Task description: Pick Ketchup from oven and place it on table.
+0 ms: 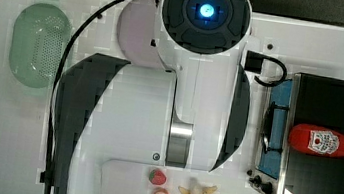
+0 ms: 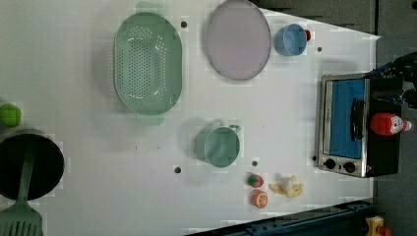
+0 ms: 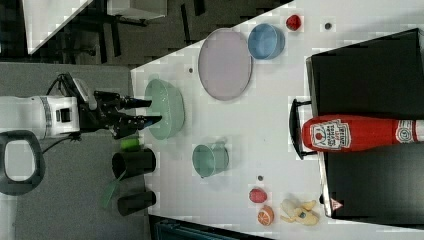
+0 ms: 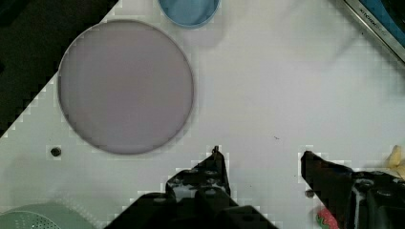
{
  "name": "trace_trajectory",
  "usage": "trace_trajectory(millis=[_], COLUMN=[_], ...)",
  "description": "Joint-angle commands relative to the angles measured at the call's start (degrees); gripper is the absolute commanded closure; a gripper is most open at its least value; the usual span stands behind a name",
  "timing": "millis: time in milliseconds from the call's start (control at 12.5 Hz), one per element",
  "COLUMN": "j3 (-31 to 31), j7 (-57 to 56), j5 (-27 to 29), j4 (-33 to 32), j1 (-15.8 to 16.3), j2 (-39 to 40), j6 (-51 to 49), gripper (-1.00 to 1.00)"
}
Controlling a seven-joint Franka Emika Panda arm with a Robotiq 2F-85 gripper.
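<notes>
Atop the black oven [image 1: 332, 105], red white-capped Ketchup [image 1: 328, 142] lying sideways

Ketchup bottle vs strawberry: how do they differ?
The ketchup bottle lies on its side on top of the oven; the strawberry sits on the table. The bottle is far larger, long, with a white cap and label; the strawberry is small and round. Both are red.

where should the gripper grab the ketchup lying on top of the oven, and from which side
Grip the Ketchup across its red body near the label, coming down from above. It lies on its side on the oven top, cap toward the back edge, so both long flanks are free. The gripper is open and apart from it, over the table.
</notes>
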Motion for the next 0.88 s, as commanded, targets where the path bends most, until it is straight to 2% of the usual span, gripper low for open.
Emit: trace_trajectory(millis=[80, 160, 240, 400, 640, 800, 880], j3=[-4.46, -4.46, -5.06, -8.31, -17.63, -22.00, -25.72], j7=[-3.22, -3.22, -3.22, -3.22, -3.22, -3.28, -3.31], j5=[0.70, 0.70, 0.68, 0.57, 0.57, 0.57, 0.56], j4=[-6.64, -6.64, -6.65, -6.64, -6.63, -6.60, -6.60], j1=[-0.90, -0.90, -0.95, -1.51, -2.21, -2.36, -2.44], j2=[-17.50, -17.48, -17.35, -16.39, -11.66, -9.20, -6.96], j6=[-11.99, -11.99, -11.88, -10.94, -7.20, -2.76, 2.61], gripper=[-0.55, -0.86, -1.00, -1.00, -1.00, -1.00, -1.00])
